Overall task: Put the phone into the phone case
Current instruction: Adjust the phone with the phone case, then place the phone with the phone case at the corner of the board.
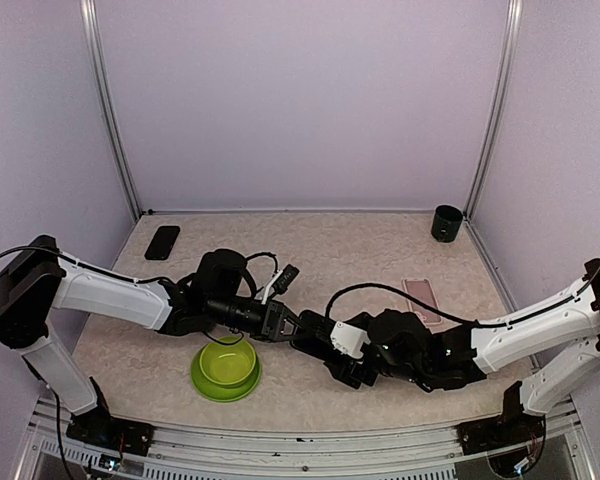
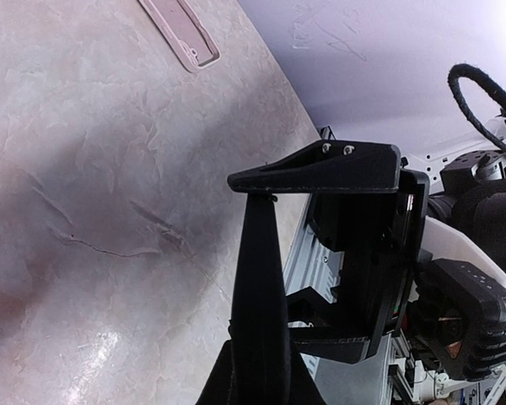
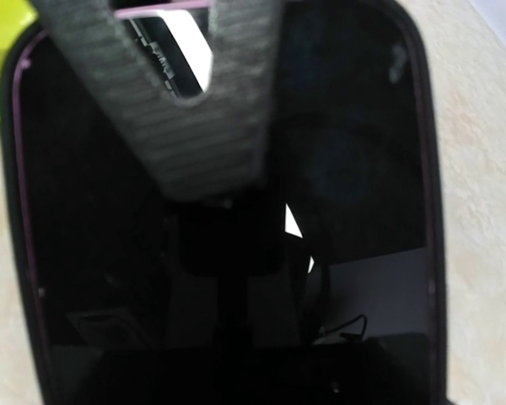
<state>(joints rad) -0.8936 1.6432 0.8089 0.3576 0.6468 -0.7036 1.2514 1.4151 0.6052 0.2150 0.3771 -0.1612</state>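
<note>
The bench [image 1: 380, 240] has a pale beige top that looks like stone, with thin lines in it. Plain light purple walls [image 1: 300, 100] stand at the far side, the left and the right. Shiny metal posts [image 1: 113, 110] go up the two far corners. A metal rail [image 1: 310, 440] runs along the near edge. The light is soft.

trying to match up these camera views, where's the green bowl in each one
top external: green bowl sits low in the picture, left of centre.
left wrist: not in it.
right wrist: only a lime sliver in the top left corner.
shared landmark: the held phone, just right of the bowl in the top view, filling the right wrist view, seemingly edge-on in the left wrist view.
</note>
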